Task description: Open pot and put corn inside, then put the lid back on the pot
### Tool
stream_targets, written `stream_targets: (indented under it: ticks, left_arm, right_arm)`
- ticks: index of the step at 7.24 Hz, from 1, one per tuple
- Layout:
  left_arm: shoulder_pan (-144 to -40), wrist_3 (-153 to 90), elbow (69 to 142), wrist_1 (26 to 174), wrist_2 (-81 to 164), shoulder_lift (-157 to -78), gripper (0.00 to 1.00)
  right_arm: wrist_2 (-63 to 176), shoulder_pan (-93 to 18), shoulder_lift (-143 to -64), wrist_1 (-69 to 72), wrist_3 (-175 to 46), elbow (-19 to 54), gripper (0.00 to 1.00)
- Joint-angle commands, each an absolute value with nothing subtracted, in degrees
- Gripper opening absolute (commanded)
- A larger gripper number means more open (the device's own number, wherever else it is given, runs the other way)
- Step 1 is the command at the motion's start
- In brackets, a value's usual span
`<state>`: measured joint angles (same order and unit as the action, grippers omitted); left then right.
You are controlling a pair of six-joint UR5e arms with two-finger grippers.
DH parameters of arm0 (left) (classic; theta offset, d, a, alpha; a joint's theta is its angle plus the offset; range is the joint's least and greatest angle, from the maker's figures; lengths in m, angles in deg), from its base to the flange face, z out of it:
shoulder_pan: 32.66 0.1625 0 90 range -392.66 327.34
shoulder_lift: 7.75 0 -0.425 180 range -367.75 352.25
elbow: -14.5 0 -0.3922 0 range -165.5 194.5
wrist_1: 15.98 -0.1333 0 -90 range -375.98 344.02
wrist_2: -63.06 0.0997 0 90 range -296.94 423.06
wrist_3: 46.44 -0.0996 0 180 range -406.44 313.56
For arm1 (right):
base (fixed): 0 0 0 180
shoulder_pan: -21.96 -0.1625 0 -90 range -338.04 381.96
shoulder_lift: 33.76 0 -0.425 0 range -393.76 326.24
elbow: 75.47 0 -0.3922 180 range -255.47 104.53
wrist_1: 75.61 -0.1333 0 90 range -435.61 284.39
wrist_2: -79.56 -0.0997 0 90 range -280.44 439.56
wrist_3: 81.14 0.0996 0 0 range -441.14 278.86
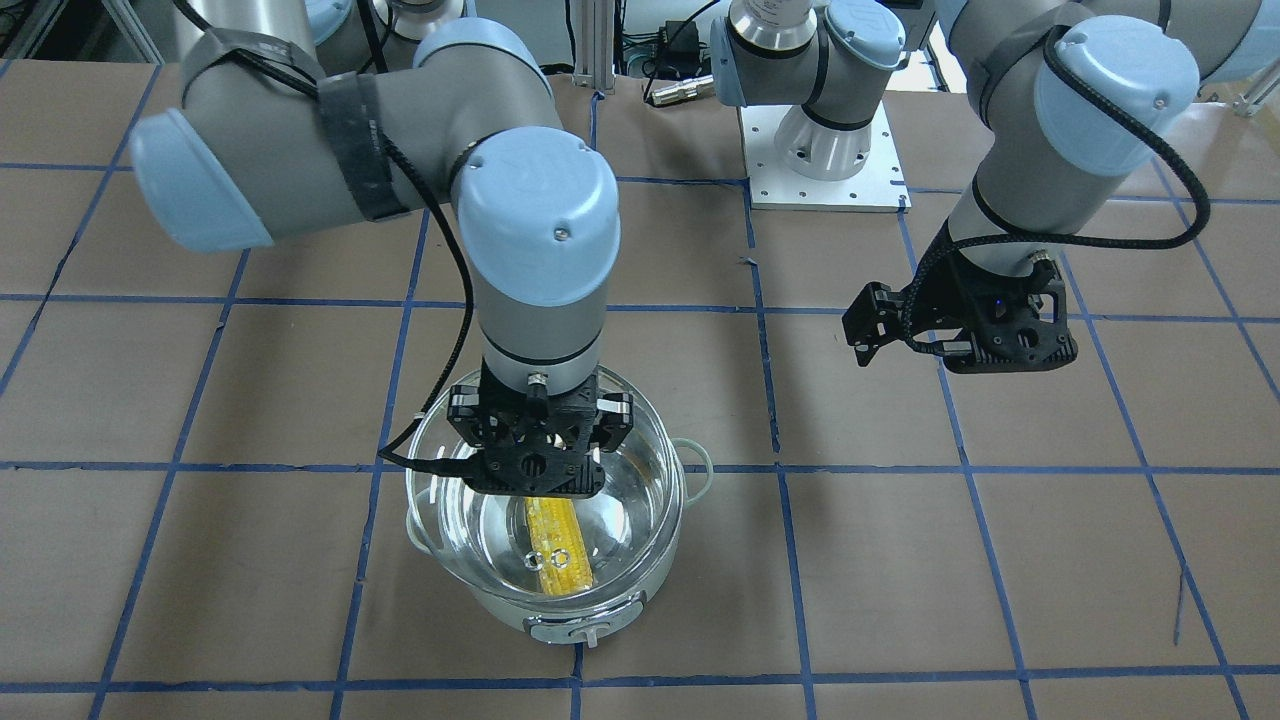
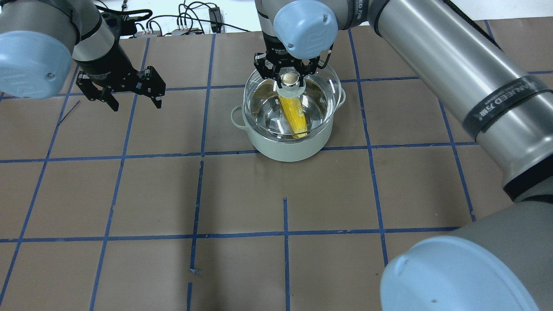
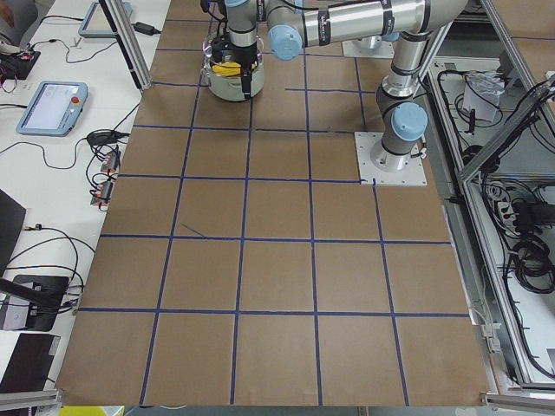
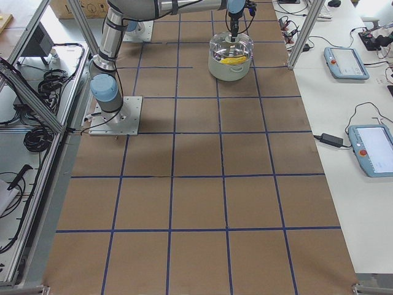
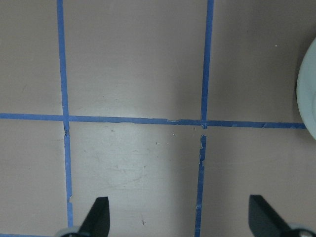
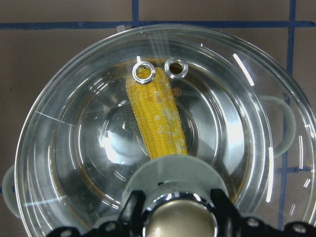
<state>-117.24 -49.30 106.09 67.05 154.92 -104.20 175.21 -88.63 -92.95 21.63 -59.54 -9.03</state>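
Observation:
The pale mint-white pot (image 2: pixel 293 149) stands on the table with the yellow corn (image 2: pixel 296 119) lying inside on its steel bottom. My right gripper (image 2: pixel 290 80) is shut on the cream-topped knob of the clear glass lid (image 2: pixel 319 99), which is held above the pot's rim. In the right wrist view the corn (image 6: pixel 158 113) shows through the lid (image 6: pixel 237 98), below its two vent rings. My left gripper (image 2: pixel 136 105) is open and empty, hovering well away from the pot, whose edge shows in the left wrist view (image 5: pixel 308 94).
The table is brown board with a blue tape grid (image 2: pixel 285 237). The arm's white base plate (image 1: pixel 825 170) is at the robot's side. Cables and plugs (image 2: pixel 190 26) lie along the far edge. Tablets (image 4: pixel 347 61) lie on a side bench.

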Motion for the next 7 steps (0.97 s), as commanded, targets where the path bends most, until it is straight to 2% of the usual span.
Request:
stream_targets:
  ticks: [1,7]
  left_arm:
    - [-117.1,-49.2,105.4,73.2,154.9,-103.4,1.00]
    - [-115.9,-49.2,105.1,73.5,154.5,-103.1,1.00]
  right_arm:
    - [175.5,-88.5,-93.1,27.2,-59.5,-5.2,0.08]
    - [173.9,-88.5,-92.6,30.0,-56.1,-4.2,0.08]
